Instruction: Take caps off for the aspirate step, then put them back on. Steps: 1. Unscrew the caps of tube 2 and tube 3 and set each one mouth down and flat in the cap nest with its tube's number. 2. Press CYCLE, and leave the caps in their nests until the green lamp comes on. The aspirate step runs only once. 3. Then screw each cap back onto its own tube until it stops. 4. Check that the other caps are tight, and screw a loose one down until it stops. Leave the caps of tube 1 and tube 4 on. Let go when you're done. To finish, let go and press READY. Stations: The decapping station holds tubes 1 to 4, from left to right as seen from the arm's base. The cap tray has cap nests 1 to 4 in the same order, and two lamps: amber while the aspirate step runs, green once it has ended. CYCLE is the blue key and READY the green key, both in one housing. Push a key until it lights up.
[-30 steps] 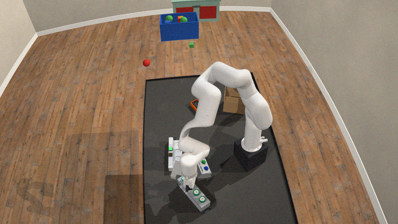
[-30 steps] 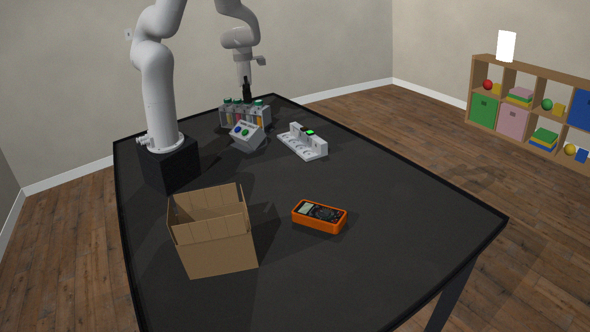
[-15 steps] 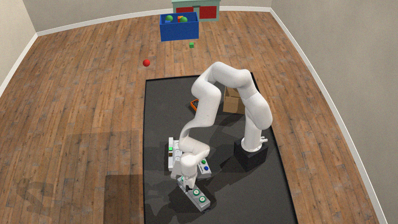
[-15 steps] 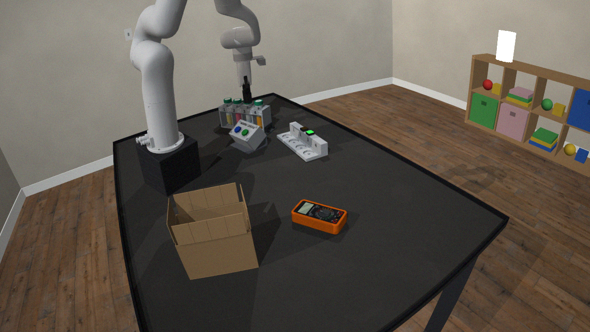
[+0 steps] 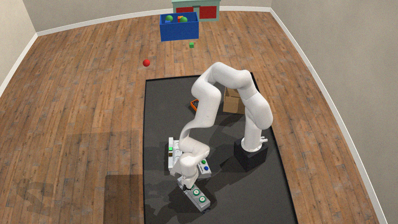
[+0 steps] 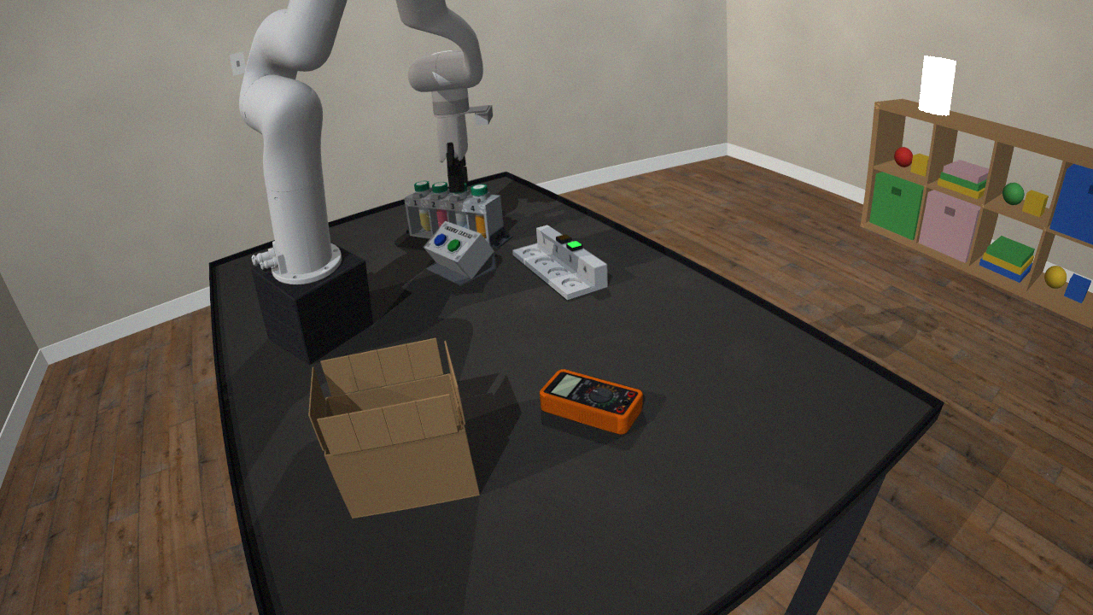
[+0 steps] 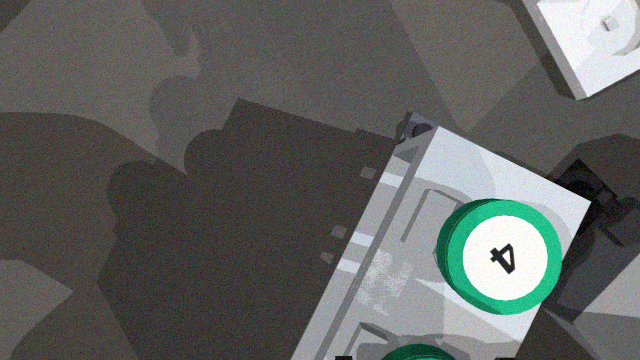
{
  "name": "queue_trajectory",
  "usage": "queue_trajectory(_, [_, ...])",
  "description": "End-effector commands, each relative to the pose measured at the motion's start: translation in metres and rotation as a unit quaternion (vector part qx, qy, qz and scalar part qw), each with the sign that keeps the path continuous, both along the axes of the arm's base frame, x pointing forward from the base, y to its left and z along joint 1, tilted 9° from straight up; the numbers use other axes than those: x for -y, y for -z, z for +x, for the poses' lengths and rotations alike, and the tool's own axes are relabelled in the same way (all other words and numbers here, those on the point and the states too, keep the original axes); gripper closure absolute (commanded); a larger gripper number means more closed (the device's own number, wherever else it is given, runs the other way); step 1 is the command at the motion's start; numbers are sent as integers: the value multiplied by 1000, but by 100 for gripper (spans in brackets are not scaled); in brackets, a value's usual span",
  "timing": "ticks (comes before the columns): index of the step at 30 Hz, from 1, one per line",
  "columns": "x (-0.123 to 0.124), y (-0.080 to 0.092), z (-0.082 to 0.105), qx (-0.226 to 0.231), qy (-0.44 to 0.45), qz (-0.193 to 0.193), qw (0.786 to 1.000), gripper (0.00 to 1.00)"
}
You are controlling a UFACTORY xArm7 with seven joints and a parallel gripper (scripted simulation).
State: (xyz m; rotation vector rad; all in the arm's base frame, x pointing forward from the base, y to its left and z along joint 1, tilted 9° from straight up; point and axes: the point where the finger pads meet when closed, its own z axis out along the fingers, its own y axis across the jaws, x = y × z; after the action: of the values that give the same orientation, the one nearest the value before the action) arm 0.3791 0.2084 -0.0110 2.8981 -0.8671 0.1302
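The decapping station (image 6: 452,212) stands at the far side of the table with green caps on tube 1 (image 6: 421,185), tube 2 (image 6: 439,187) and tube 4 (image 6: 478,189). My gripper (image 6: 457,174) points straight down at tube 3, and its fingers stand slightly apart around cap 3. The wrist view shows cap 4 (image 7: 500,256) on its tube and the rim of cap 3 (image 7: 415,352) at the bottom edge. The cap tray (image 6: 560,261) has its green lamp (image 6: 574,244) lit, and its nests look empty. The key housing (image 6: 458,249) holds the blue key (image 6: 439,238) and the green key (image 6: 453,244).
An open cardboard box (image 6: 393,424) and an orange multimeter (image 6: 590,400) lie on the near half of the table. The arm's black base block (image 6: 309,294) stands at the left. The key housing sits close in front of the tube station.
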Motion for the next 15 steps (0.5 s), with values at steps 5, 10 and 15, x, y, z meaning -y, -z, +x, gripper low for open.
queue_trajectory(5, [-1, 3, 1, 9, 27, 0, 1000, 54])
queue_trajectory(10, [-1, 3, 1, 9, 27, 0, 1000, 100])
queue_trajectory(15, [-1, 3, 1, 9, 27, 0, 1000, 100])
